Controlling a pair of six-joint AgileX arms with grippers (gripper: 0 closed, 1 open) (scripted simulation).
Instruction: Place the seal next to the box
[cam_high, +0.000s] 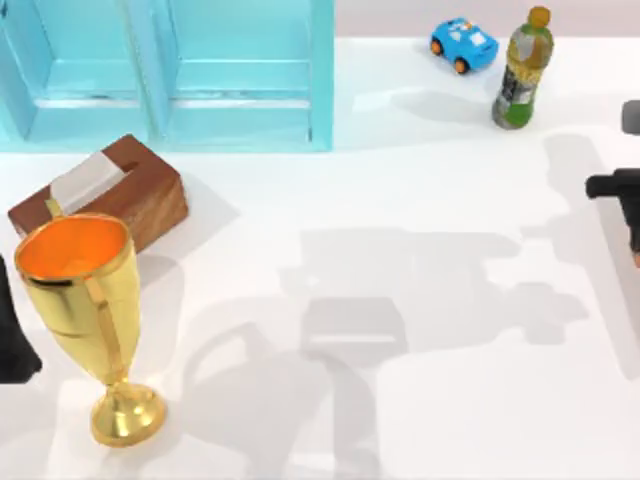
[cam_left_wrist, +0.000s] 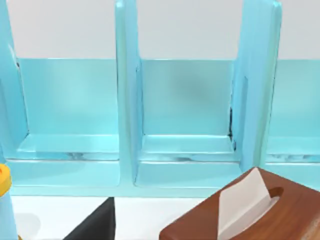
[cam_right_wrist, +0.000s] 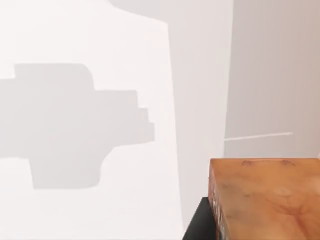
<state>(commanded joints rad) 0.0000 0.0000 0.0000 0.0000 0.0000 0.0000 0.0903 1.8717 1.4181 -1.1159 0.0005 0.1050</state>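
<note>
Bright, even light falls from above on the white worktop (cam_high: 420, 200). Soft grey arm shadows spread across its middle, left of the right pincer (cam_high: 625, 215). The trophy cup (cam_high: 85, 300) shows glossy gold highlights, and the bottle (cam_high: 522, 70) throws a faint shadow leftward.

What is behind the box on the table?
Behind the box stands a light blue shelf unit with open compartments. The trophy in front covers the box's near corner, so that part cannot be seen.
</note>
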